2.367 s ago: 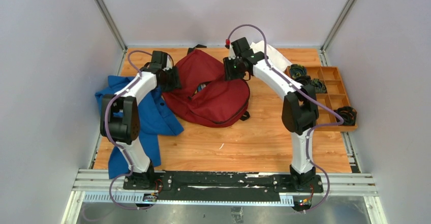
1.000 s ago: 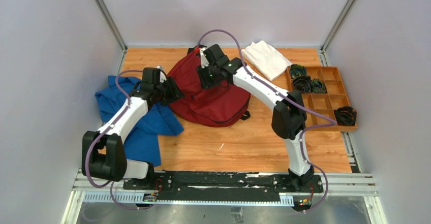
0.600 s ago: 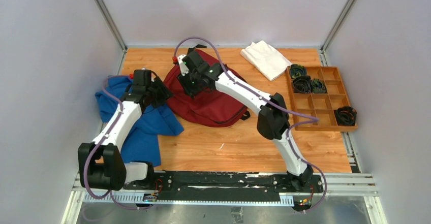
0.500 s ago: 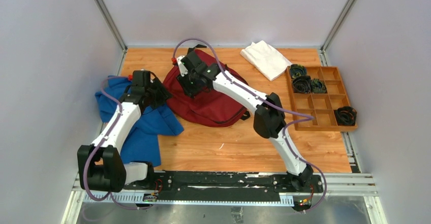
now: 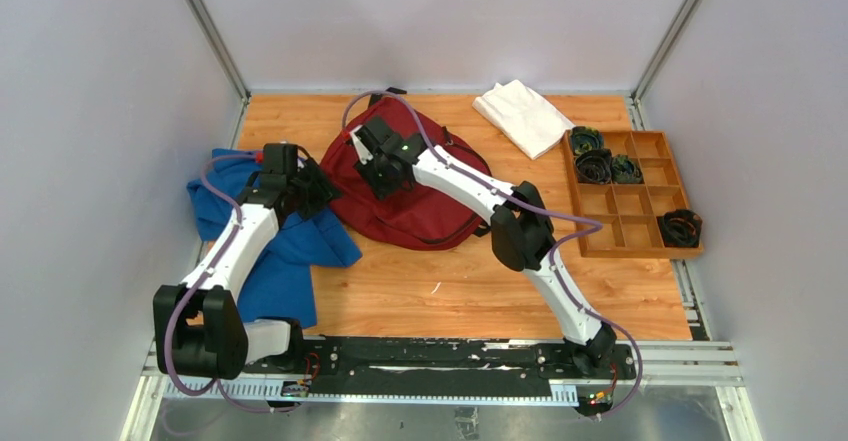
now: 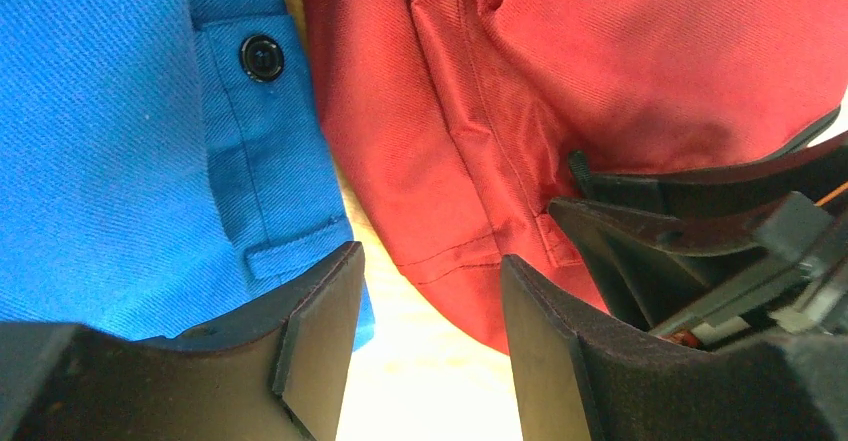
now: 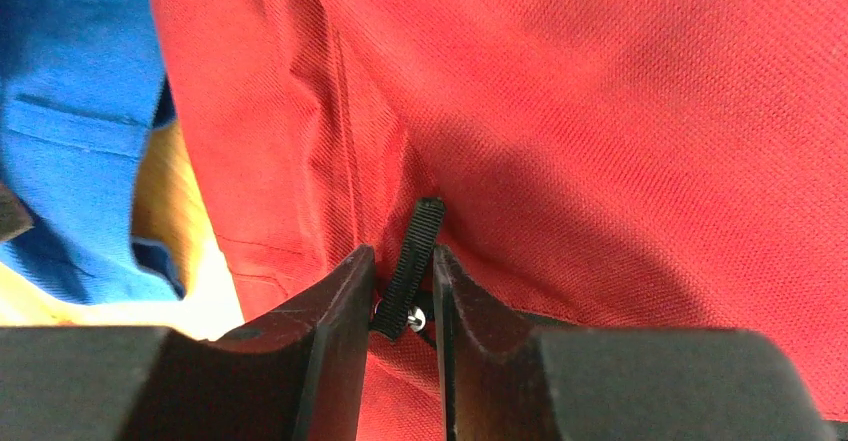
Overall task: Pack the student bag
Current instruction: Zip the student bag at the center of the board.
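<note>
The student bag point(image 5: 425, 206), dark red, lies flat at the back middle of the table. My right gripper point(image 5: 378, 173) is low over its left part. In the right wrist view that gripper point(image 7: 403, 256) is closing on a black zipper pull strap point(image 7: 420, 233) that stands up from the bag's fabric point(image 7: 620, 111). My left gripper point(image 5: 318, 189) hangs at the bag's left edge, next to the right one. In the left wrist view it point(image 6: 428, 261) is open with nothing between its fingers, above the strip of table between the bag point(image 6: 600, 61) and a blue garment point(image 6: 120, 141).
The blue garment point(image 5: 270, 251) is spread at the left, touching the bag's left side. A white folded cloth point(image 5: 522, 116) lies at the back right. An orange compartment tray point(image 5: 632, 183) on the right holds dark coiled items point(image 5: 682, 228).
My right arm has swept left across the bag, from its right side to its left part, and its jaws are now closing on the zipper pull. My left arm has drawn back to the bag's left edge.
</note>
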Controlling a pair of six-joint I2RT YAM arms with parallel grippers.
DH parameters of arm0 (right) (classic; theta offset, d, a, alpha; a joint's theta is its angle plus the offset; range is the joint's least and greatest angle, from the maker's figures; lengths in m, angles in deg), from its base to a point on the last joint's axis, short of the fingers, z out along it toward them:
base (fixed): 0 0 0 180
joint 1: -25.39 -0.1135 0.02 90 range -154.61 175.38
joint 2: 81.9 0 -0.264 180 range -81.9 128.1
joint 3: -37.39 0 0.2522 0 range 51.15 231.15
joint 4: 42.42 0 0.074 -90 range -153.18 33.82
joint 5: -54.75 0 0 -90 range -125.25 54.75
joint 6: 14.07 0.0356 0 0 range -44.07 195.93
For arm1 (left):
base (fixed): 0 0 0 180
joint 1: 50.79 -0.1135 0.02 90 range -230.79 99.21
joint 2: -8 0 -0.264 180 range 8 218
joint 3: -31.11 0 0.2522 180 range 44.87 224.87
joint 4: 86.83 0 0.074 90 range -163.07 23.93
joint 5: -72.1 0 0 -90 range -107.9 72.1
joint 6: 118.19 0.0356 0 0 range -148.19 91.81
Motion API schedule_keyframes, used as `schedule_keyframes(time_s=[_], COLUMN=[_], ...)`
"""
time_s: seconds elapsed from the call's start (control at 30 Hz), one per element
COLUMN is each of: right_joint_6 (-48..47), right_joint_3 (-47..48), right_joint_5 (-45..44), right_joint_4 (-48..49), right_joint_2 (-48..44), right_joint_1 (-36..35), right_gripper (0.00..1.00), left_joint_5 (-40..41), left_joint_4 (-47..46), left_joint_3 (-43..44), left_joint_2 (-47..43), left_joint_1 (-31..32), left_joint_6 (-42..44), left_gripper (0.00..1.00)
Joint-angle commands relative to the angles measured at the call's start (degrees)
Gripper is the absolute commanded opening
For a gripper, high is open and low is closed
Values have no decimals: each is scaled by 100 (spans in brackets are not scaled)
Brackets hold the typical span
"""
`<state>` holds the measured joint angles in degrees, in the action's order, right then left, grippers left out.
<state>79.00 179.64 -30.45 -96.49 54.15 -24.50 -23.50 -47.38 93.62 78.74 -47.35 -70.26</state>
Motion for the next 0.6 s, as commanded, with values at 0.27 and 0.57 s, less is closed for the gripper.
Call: schedule_keyframes(time_s=[0.27,0.57], right_joint_6=[172,570], right_joint_3=[-1298,-2414], right_joint_5=[88,719], right_joint_4=[734,1925], right_joint_2=[-1085,-1763], right_joint_1=[-63,137], right_gripper=[6,8], left_joint_5=[-639,-1800], left_joint_4=[-467,-1543], left_joint_3=[-92,-368], left_joint_2=[107,567], left_joint_1=[-29,147], left_joint_6=[-17,-189], left_gripper=[59,62])
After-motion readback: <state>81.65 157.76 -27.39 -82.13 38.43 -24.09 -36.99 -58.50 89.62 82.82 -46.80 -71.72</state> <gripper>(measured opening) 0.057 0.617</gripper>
